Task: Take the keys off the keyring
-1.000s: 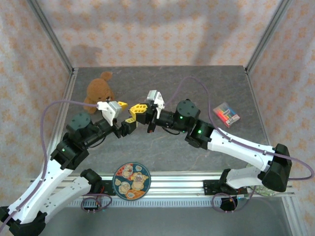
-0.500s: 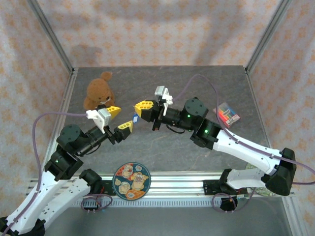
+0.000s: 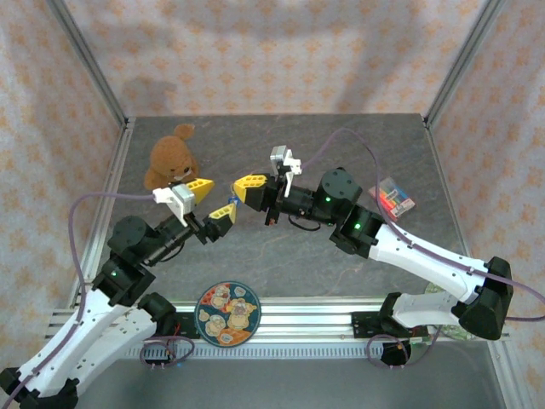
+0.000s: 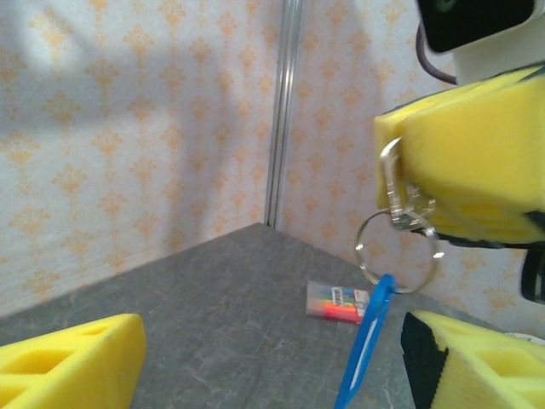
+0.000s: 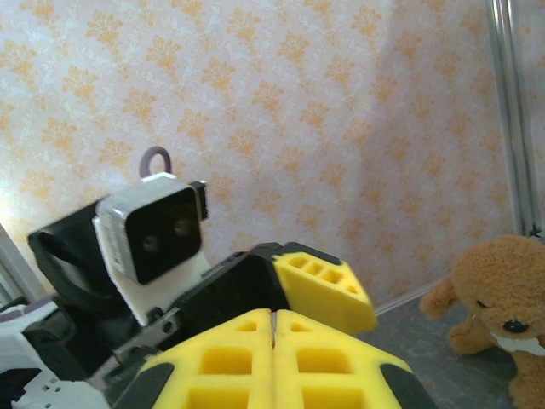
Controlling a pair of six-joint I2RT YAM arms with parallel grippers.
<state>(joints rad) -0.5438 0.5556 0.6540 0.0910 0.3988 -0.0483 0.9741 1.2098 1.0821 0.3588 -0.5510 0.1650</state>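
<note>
My right gripper (image 3: 247, 188) is shut above the table's middle, and small silvery keys (image 4: 402, 201) stick out from its yellow pads (image 4: 477, 166). Under them hang a thin metal keyring (image 4: 371, 262) and a blue tag (image 4: 364, 345), which also shows as a blue speck (image 3: 230, 204). My left gripper (image 3: 212, 201) faces it from the left with its jaws wide open. The blue tag dangles between the left fingers (image 4: 68, 358), close to the right-hand one, touching neither. From the right wrist, the shut pads (image 5: 272, 341) hide the keys.
A brown teddy bear (image 3: 170, 158) sits at the back left, just behind my left gripper. A pack of coloured markers (image 3: 392, 197) lies at the right. A round patterned plate (image 3: 227, 313) rests at the front rail. Patterned walls enclose the table.
My left gripper drew back from the right one, then edged toward it again with its jaws wider. The right gripper shifted slightly back and stayed shut.
</note>
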